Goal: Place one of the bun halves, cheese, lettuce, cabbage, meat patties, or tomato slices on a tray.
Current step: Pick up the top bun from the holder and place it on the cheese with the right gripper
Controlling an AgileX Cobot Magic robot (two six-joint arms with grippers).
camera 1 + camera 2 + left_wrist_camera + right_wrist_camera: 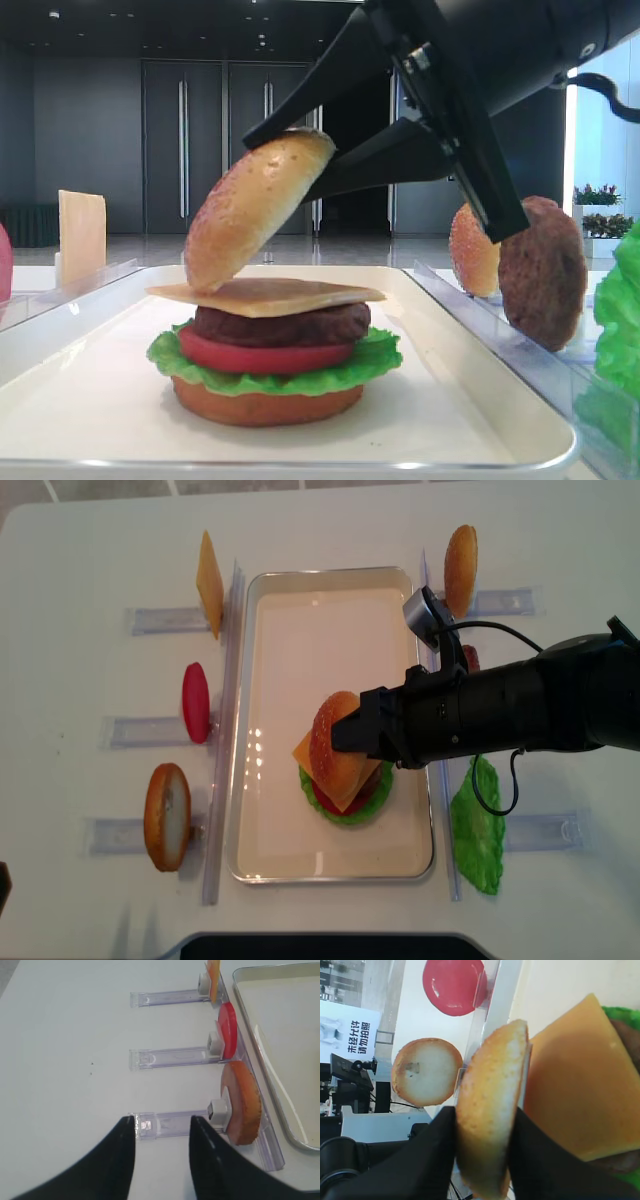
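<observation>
- Exterior high view: right gripper clamped on the bun top, one black finger on the domed side, the other on the flat side. Bun tilted steeply, its lower edge touching the cheese slice directly below the gripper.
- Under the cheese, in order down: meat patty, tomato slice, lettuce leaf, bottom bun. The stack stands on the white tray.
- Right wrist view: bun top edge-on between the two fingers, pale flat face turned toward the cheese.
- Overhead view: right gripper reaches in over the tray from the right side. On either side of its arm, on the racks: a spare bun half and a loose lettuce leaf.
- Left wrist view: left gripper spread apart, grasping nothing, above bare table. Just ahead of it a clear rack with a bun half standing on edge; further ahead, a red tomato slice.
</observation>
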